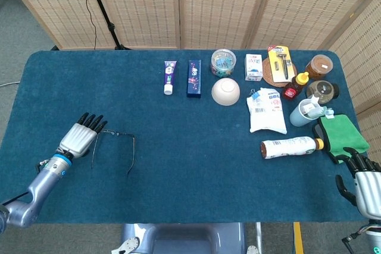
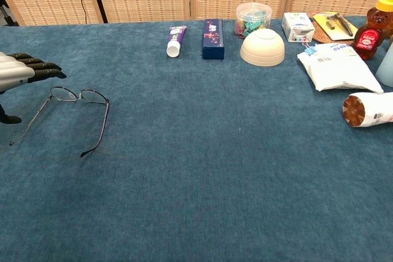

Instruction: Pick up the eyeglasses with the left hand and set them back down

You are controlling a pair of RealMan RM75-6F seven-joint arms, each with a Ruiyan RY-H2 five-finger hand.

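The thin-framed eyeglasses [image 1: 114, 145] sit on the blue table top at the left, arms unfolded toward the front edge; in the chest view the eyeglasses [image 2: 67, 110] rest upright with lenses facing the back. My left hand [image 1: 82, 134] hovers at their left side, fingers stretched out and apart, holding nothing. In the chest view the left hand [image 2: 24, 70] sits just above and left of the lenses, apart from them. My right hand [image 1: 364, 181] is at the table's front right corner, fingers loosely spread, empty.
Along the back stand a toothpaste tube [image 1: 169, 77], a dark blue box [image 1: 194, 78], a white bowl [image 1: 225, 91] and a clip jar [image 1: 223, 62]; at the right are a white pouch [image 1: 266, 110], a lying bottle [image 1: 289, 147] and a green cloth [image 1: 341, 138].
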